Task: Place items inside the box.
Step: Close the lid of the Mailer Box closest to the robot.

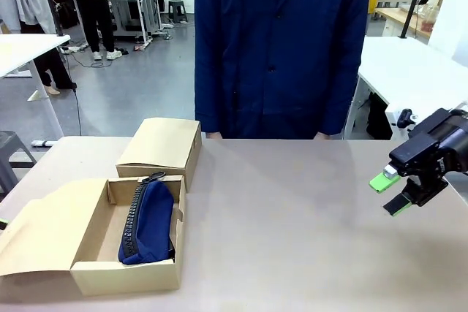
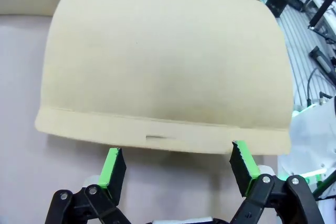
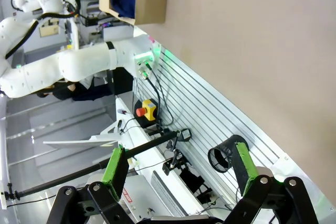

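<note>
At the lower left of the front view an open cardboard box sits on the tan table, its lid flap folded out flat toward the left edge. Inside the box lies the navy zip pencil case, zipper running along its left side, stretched from the box's far wall toward its near wall. Just behind the open box, touching or nearly touching its far edge, stands a second, closed cardboard box. A person in a dark blue coat stands at the far side of the table, top centre of the frame.

At the right edge of the front view, the right gripper hangs above the table — its green-padded fingers released, apart and holding nothing.

In the left wrist view the left gripper rises from the bottom edge, fingers spread wide and empty, just short of the lid flap's edge; white lettering on the pencil case shows at the top.

The right wrist view shows spread, empty fingers over the table's edge.
</note>
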Available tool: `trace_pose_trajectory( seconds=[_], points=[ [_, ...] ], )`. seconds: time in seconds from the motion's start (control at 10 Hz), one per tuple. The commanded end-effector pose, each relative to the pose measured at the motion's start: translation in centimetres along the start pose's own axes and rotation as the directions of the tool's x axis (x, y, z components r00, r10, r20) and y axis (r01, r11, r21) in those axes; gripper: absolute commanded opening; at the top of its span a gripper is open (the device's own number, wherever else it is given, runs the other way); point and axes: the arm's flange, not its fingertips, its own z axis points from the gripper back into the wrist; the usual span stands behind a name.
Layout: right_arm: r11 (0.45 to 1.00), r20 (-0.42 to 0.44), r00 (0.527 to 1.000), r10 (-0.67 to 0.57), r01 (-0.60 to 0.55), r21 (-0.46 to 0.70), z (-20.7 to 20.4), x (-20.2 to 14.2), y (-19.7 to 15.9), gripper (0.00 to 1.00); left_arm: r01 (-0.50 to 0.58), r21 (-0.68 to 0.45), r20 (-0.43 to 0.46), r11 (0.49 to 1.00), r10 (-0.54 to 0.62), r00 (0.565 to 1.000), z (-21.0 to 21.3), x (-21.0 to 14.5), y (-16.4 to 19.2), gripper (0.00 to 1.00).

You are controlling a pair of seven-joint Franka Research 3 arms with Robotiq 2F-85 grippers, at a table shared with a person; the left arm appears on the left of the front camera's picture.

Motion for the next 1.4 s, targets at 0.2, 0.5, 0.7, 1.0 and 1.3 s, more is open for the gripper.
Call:
trace_pose_trajectory(
  seconds=[0.2,0.5,0.7,1.0,1.3],
  points=[
    [1.0,0.0,1.0,-0.002,0.002,0.011,0.0,-0.1,0.2,1.0,0.004,-0.038,0.031,0.999,-0.003,1.0,-1.5,-1.1,2.2,1.0],
    [1.0,0.0,1.0,-0.002,0.002,0.011,0.0,-0.1,0.2,1.0,0.114,0.026,-0.024,0.993,-0.113,0.993,-0.5,-2.8,1.9,1.0],
    [1.0,0.0,1.0,-0.002,0.002,0.011,0.0,-0.1,0.2,1.0,0.168,0.033,-0.044,0.985,-0.166,0.985,0.0,-3.8,2.1,1.0],
    [1.0,0.0,1.0,-0.002,0.002,0.011,0.0,-0.1,0.2,1.0,0.15,0.041,-0.049,0.988,-0.148,0.988,0.1,-5.1,2.5,1.0],
    [1.0,0.0,1.0,-0.002,0.002,0.011,0.0,-0.1,0.2,1.0,0.149,0.019,-0.02,0.989,-0.149,0.989,-1.0,-5.4,3.4,1.0]
  ],
)
